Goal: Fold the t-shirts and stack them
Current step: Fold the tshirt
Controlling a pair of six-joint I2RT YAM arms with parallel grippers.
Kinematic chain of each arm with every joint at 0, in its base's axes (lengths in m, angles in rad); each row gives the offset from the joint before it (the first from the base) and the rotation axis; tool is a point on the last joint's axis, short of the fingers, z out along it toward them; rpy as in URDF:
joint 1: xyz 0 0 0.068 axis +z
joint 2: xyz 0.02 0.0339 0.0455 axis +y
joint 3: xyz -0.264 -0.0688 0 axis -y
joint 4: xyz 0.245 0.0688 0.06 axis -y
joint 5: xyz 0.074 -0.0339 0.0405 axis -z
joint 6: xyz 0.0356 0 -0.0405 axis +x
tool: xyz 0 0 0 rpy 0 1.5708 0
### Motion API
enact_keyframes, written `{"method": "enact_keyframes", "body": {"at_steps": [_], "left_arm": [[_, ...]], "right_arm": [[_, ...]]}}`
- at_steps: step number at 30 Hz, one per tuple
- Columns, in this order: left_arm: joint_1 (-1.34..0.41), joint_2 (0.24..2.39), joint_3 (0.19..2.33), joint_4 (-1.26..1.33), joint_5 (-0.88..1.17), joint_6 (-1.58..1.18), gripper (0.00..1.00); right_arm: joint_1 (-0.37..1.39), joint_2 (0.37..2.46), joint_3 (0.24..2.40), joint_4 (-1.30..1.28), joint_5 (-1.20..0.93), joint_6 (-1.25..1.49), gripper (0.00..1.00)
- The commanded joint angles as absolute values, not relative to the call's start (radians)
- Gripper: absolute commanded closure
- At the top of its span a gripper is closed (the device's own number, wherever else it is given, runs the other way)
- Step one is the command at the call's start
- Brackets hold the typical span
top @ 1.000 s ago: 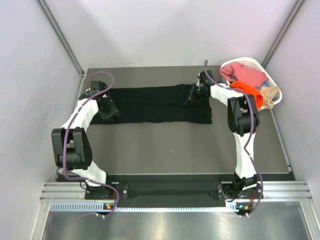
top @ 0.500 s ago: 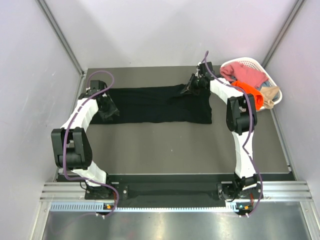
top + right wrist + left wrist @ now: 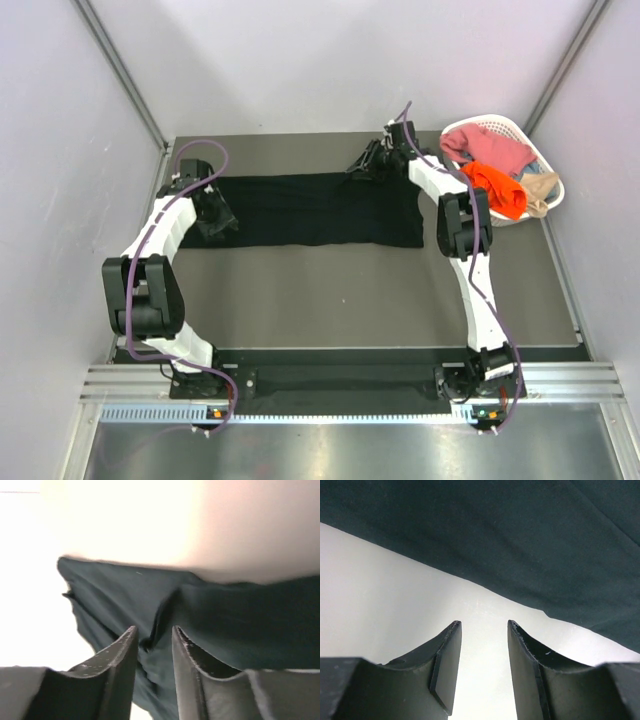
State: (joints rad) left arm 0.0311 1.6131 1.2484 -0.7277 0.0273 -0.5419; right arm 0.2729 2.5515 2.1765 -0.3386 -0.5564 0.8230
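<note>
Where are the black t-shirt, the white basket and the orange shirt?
black t-shirt (image 3: 320, 208), top view, middle of the spread cloth.
white basket (image 3: 495, 120), top view, far rim.
orange shirt (image 3: 495, 188), top view, middle of the bunched cloth at the basket's near side.

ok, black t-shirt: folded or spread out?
Partly folded: black t-shirt lies as a long flat strip on the table, no sleeves sticking out; right wrist view shows overlapping layers.

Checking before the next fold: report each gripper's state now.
Left gripper: open, empty, beside the edge of the black t-shirt.
Right gripper: open, gripping nothing, over the black t-shirt.
</note>
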Motion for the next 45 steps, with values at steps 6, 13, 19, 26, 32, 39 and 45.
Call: {"method": "enact_keyframes", "body": {"at_steps": [6, 13, 19, 26, 32, 39, 45], "left_arm": [[0.035, 1.631, 1.338, -0.762, -0.063, -0.502, 0.5], [0.06, 1.643, 1.362, -0.779, -0.106, -0.492, 0.41], [0.095, 1.654, 1.358, -0.787, -0.068, -0.515, 0.39], [0.097, 1.651, 1.322, -0.795, -0.063, -0.538, 0.41], [0.103, 1.651, 1.292, -0.808, -0.093, -0.571, 0.39], [0.238, 1.677, 1.238, -0.804, -0.023, -0.623, 0.38], [0.333, 1.689, 1.198, -0.749, 0.024, -0.604, 0.37]], "right_arm": [[0.239, 2.471, 2.266, -0.369, -0.611, 0.812, 0.53], [0.212, 2.194, 2.024, -0.647, -0.457, 0.528, 0.33], [0.209, 1.921, 1.685, -0.707, -0.345, 0.451, 0.23], [0.209, 1.625, 1.223, -0.622, -0.226, 0.575, 0.17], [0.186, 1.497, 0.944, -0.381, -0.244, 0.724, 0.25], [0.15, 1.566, 0.879, -0.23, -0.29, 0.761, 0.23], [0.135, 1.637, 0.857, -0.13, -0.324, 0.787, 0.22]]}}
